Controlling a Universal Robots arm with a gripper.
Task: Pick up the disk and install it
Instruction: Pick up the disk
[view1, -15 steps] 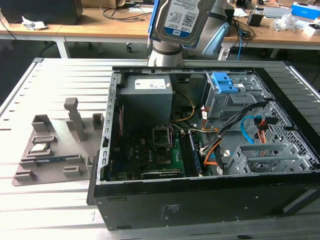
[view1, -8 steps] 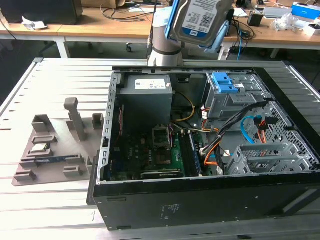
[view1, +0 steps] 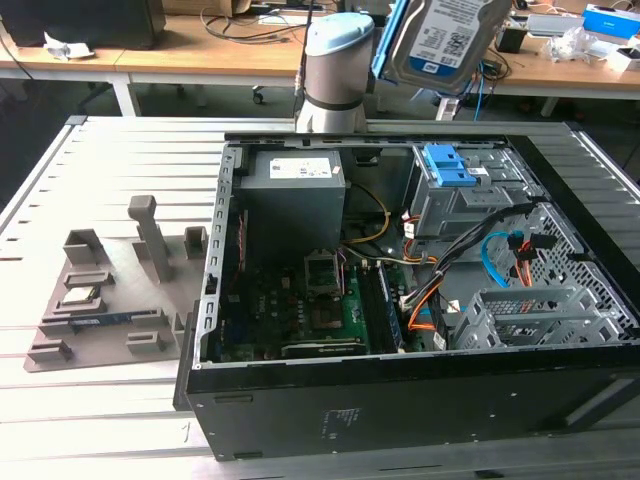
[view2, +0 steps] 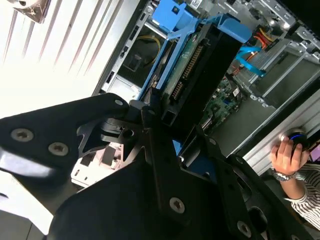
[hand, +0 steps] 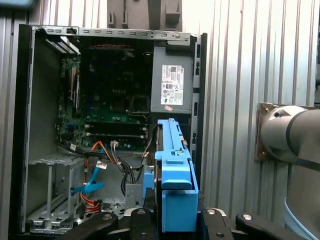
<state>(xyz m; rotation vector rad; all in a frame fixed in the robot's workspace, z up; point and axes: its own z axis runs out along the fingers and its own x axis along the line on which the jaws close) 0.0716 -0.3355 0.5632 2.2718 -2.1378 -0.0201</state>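
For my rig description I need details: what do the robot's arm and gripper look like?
The arm is a silver-grey cylinder with a light blue cap on its joint. The gripper is matte black, built of flat angular link plates joined by round silver screws.

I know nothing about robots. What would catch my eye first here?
A silver disk in a bright blue frame, clamped in the arm's black jaws, hangs in the air above an open computer case lying on its side. Inside the case a green circuit board lies bare. In the second wrist view a person's hand shows near the case.
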